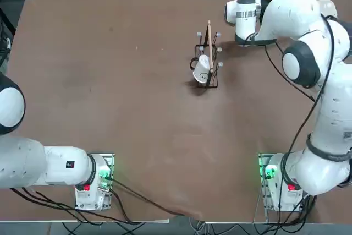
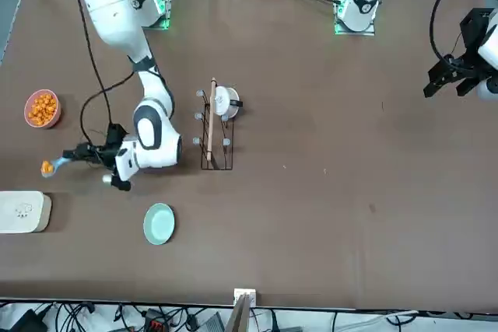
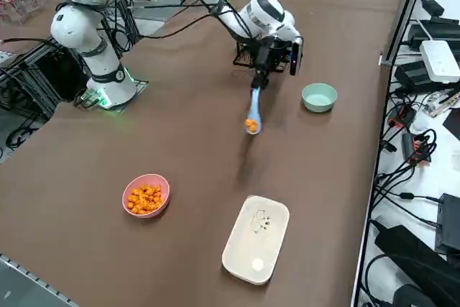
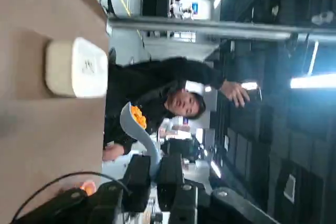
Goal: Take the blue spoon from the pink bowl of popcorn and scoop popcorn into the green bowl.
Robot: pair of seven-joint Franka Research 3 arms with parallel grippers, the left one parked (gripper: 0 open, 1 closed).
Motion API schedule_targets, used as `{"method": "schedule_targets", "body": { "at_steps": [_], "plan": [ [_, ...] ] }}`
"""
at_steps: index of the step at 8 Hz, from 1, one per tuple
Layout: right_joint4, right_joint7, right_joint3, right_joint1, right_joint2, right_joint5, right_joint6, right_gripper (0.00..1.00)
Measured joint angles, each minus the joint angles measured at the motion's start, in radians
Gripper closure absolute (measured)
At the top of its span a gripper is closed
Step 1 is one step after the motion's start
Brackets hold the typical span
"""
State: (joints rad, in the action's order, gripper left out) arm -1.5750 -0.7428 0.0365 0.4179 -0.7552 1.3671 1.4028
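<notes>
Currently we log: right gripper (image 3: 263,75) clamped on blue spoon (image 3: 254,109), popcorn (image 3: 251,126) seemingly heaped in its scoop beyond our fingertips; green bowl (image 3: 319,96) nearby, pink bowl (image 3: 146,195) well apart.

Glossy white arms (black cables), black right gripper (image 3: 260,79)

Brown table (image 2: 327,215) with pink bowl (image 2: 42,108), green bowl (image 2: 159,224), cream box (image 2: 23,212), wire rack (image 2: 216,134).
</notes>
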Motion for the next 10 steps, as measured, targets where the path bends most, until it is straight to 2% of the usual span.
{"method": "schedule_targets", "body": {
  "at_steps": [4, 7, 10],
  "plan": [
    [0.110, 0.130, -0.002, 0.034, -0.005, 0.003, 0.041, 0.89],
    [0.166, 0.132, -0.011, 0.107, -0.043, 0.001, 0.047, 0.89],
    [0.315, 0.142, -0.065, 0.136, -0.122, -0.010, 0.052, 0.89]
  ]
}}
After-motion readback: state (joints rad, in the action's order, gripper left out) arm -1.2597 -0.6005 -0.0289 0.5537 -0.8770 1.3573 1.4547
